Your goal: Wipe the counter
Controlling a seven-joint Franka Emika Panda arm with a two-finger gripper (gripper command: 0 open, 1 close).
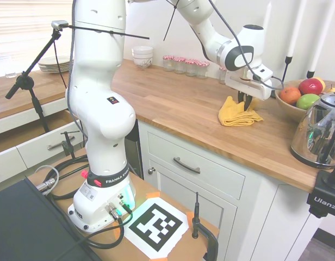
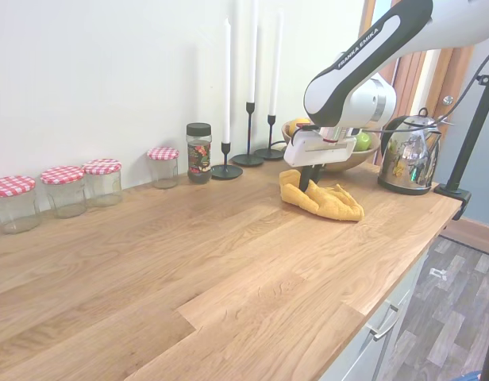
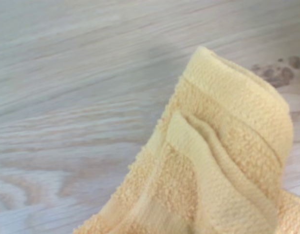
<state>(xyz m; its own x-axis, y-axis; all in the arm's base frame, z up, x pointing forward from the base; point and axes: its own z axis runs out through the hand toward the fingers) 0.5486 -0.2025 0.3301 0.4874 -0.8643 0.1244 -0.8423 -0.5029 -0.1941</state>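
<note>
One arm reaching down | end effector pinching yellow cloth | counter

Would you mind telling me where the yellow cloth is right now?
The yellow cloth lies bunched on the counter under the claw, just in front of the fruit bowl and beside the kettle.
</note>
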